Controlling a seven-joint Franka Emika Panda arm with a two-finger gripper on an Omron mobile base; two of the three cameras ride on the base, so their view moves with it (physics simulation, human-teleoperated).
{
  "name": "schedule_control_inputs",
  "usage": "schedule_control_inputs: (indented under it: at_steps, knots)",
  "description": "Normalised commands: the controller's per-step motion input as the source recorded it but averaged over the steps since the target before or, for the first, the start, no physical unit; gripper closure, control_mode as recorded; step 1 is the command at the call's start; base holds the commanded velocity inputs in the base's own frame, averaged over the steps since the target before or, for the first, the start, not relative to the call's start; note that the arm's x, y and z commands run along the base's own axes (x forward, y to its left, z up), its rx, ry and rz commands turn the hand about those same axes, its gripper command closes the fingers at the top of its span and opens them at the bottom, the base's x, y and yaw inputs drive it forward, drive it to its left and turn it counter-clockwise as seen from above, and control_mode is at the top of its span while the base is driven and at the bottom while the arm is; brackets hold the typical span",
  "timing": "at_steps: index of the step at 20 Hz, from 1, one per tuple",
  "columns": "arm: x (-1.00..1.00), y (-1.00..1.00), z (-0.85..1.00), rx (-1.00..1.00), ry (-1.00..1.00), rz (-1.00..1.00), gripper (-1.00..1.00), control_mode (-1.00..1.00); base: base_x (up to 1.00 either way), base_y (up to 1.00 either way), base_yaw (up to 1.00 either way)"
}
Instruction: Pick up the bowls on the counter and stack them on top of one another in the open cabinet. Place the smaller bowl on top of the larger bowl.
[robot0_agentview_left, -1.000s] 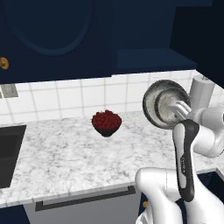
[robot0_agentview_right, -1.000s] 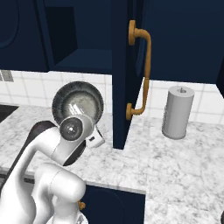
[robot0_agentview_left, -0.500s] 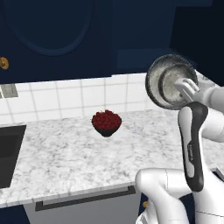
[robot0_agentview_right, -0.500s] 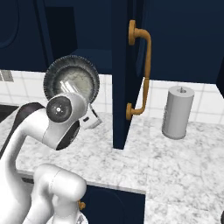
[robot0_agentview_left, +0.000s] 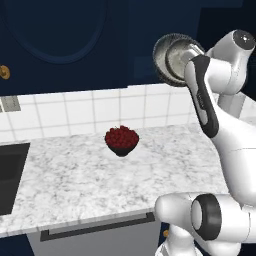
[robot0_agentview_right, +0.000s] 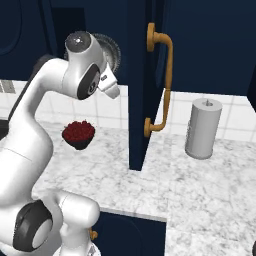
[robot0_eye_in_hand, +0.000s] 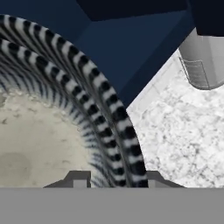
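Hand view: the tool (robot0_eye_in_hand: 113, 179) grips the rim of a wide grey bowl (robot0_eye_in_hand: 52, 131) with striped outside and pale speckled inside — one finger each side. Left base view shows this bowl (robot0_agentview_left: 175, 57) held high, tilted on edge, before the dark navy cabinet recess (robot0_agentview_left: 165, 30), above the veined marble tabletop (robot0_agentview_left: 75, 185) — a dark berry bowl (robot0_agentview_left: 121, 141) sits there.
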Motion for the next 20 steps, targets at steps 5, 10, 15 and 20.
schedule_control_inputs:
  at_steps: [5, 10, 15, 20]
  knots:
    - [0.83, 0.00, 0.14, -0.02, 0.05, -0.03, 1.00, -1.00, 0.00, 0.00, 0.00]
    - [0.85, 0.00, -0.28, -0.06, -0.04, -0.06, 1.00, -1.00, 0.00, 0.00, 0.00]
    - [0.81, -0.03, -0.40, -0.05, -0.18, -0.06, -1.00, -1.00, 0.00, 0.00, 0.00]
    - [-0.06, -0.02, -0.09, 0.00, -0.07, 0.00, -1.00, -1.00, 0.00, 0.00, 0.00]
